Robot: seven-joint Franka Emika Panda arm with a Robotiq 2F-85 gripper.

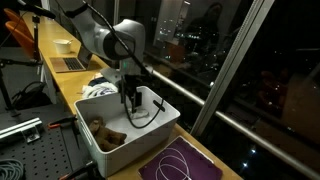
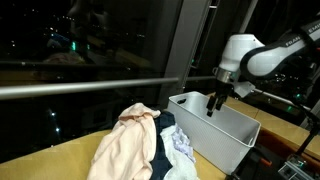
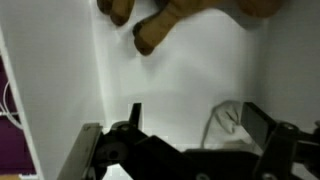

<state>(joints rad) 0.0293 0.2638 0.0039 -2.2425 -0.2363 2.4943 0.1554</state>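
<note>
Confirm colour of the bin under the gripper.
Plain white, no pattern. The bin shows best in an exterior view, below the gripper.

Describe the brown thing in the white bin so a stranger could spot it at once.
On the wooden counter by the dark window stands a white bin, with the gripper inside it. On its floor, clear of the open jaws, lies a brown stuffed toy. It is the only brown thing there; the nearby cloth is white.

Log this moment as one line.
jaws: open | position: high inside white bin | in bin: brown object | beside bin: clothes pile
</note>
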